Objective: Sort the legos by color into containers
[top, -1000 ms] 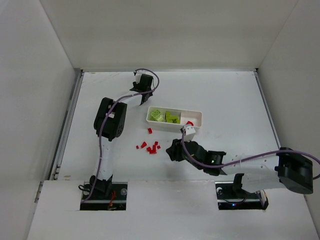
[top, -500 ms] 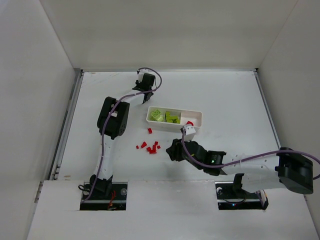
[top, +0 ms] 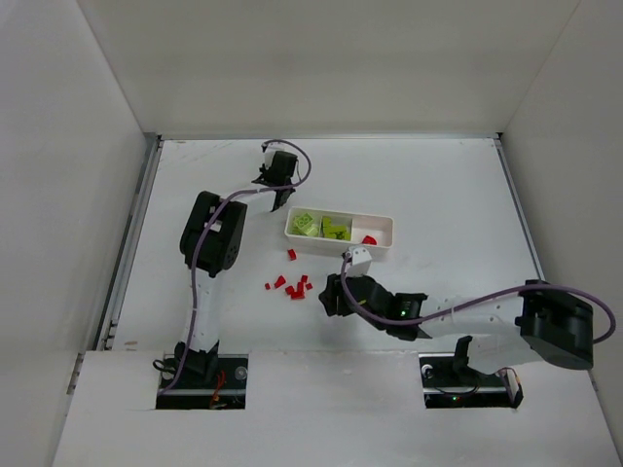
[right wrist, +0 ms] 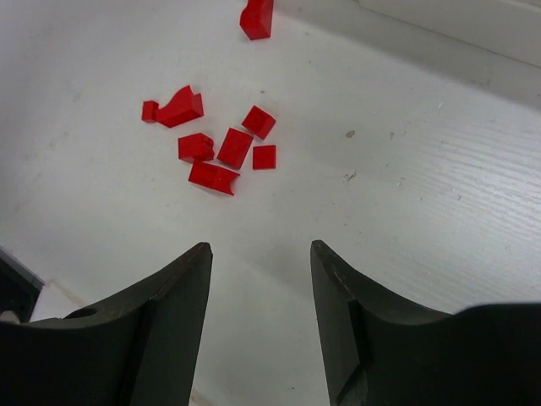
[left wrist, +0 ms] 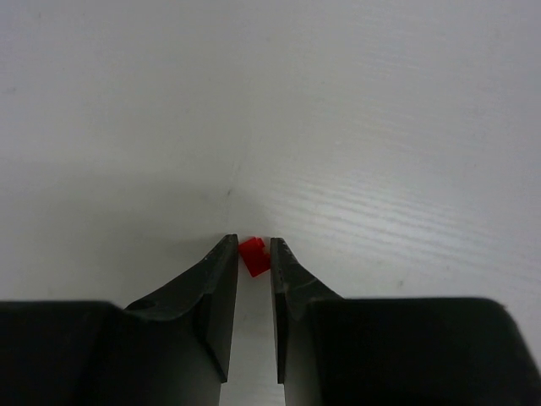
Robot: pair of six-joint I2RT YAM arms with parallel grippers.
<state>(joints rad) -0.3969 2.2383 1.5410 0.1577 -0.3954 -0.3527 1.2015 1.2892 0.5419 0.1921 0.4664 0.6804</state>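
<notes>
- Red brick (left wrist: 253,257) is nipped between the tips of the left pincer (left wrist: 251,244), which is clenched on it, down at the table (left wrist: 355,118), beyond the tray's left end.
- Loose red bricks (right wrist: 215,145) lie clustered on the table in front of the tray (top: 390,225).
- Green bricks (top: 308,224) lie in its left and middle compartments, and one red piece (top: 369,239) in the right.
- Right pincer (right wrist: 258,249) is released and empty, near the cluster.
</notes>
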